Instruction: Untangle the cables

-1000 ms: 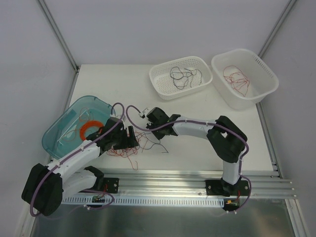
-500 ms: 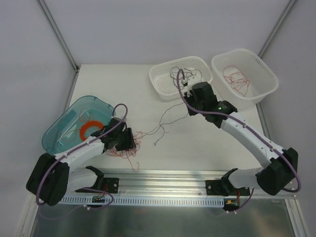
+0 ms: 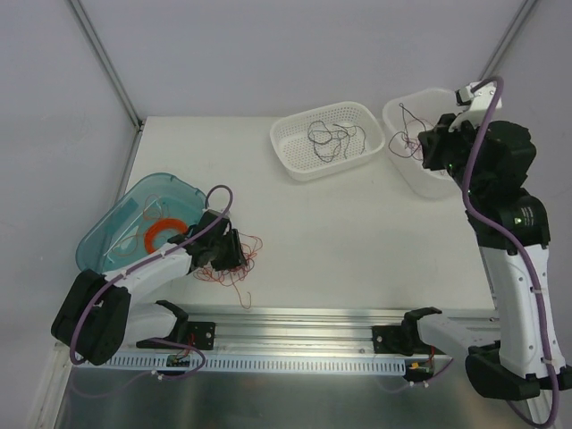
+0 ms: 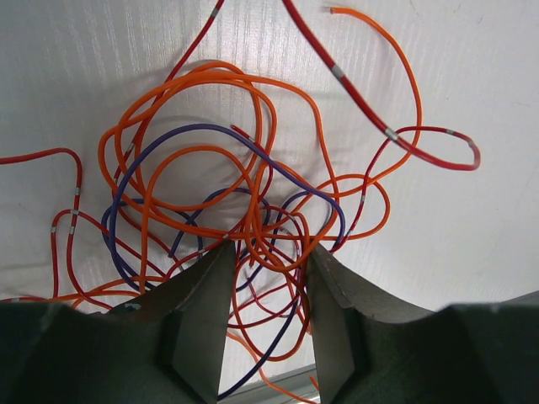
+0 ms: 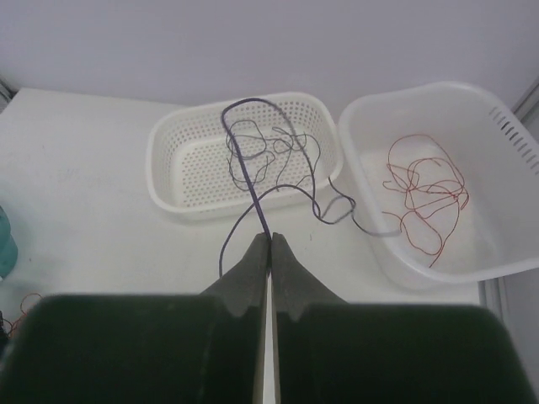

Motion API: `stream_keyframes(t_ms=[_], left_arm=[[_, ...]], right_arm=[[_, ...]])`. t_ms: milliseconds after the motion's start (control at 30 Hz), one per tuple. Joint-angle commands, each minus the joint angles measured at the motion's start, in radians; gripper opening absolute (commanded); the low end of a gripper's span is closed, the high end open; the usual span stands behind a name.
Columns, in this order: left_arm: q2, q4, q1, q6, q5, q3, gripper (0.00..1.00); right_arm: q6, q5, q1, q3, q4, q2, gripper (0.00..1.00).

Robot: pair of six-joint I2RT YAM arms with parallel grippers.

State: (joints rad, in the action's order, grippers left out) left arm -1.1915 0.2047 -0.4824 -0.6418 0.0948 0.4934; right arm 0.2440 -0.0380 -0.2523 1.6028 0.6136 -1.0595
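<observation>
Well, the white table (image 3: 357, 241) carries 2 white baskets at the back. The deeper one (image 5: 505, 227), partly hidden by the raised right arm, holds red cables (image 5: 425, 198). The perforated one (image 3: 295, 165) holds dark cables (image 3: 332, 138). A teal tray (image 3: 98, 243) at the left holds an orange coil (image 3: 164, 234). The right gripper (image 5: 269, 237), fingers pressed together, pinches 1 dark cable (image 5: 244, 168) above the baskets. The left gripper (image 4: 269, 248), fingers apart, straddles the tangle (image 4: 257, 231) beside the tray.

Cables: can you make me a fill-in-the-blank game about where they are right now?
The right gripper is shut on one ___ cable.
The deep basket holds only ___ cables.
The tangle lies at the left gripper, whose jaws stand ___.
Missing words: dark; red; open.
</observation>
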Motion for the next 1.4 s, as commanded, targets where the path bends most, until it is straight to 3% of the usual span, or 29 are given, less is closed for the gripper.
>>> stream_keyframes(t_ms=[0, 200, 567, 967, 1367], left_arm=[[-0.017, 0.009, 0.007, -0.013, -0.009, 0.027, 0.39], [0.038, 0.010, 0.008, -0.009, 0.043, 0.054, 0.50], [0.320, 0.010, 0.007, 0.096, 0.120, 0.082, 0.71], [0.544, 0.028, 0.007, 0.238, 0.135, 0.031, 0.99], [0.599, 0.067, 0.008, 0.232, 0.091, -0.015, 0.99]], right_arm=[[-0.020, 0.096, 0.033, 0.054, 0.038, 0.000, 0.01], [-0.048, 0.135, 0.036, -0.006, 0.020, 0.000, 0.01], [-0.164, 0.273, 0.035, -0.099, -0.101, -0.052, 0.01], [-0.229, 0.288, 0.035, 0.057, -0.274, -0.263, 0.01], [-0.327, 0.337, 0.035, 0.327, -0.416, -0.554, 0.01]])
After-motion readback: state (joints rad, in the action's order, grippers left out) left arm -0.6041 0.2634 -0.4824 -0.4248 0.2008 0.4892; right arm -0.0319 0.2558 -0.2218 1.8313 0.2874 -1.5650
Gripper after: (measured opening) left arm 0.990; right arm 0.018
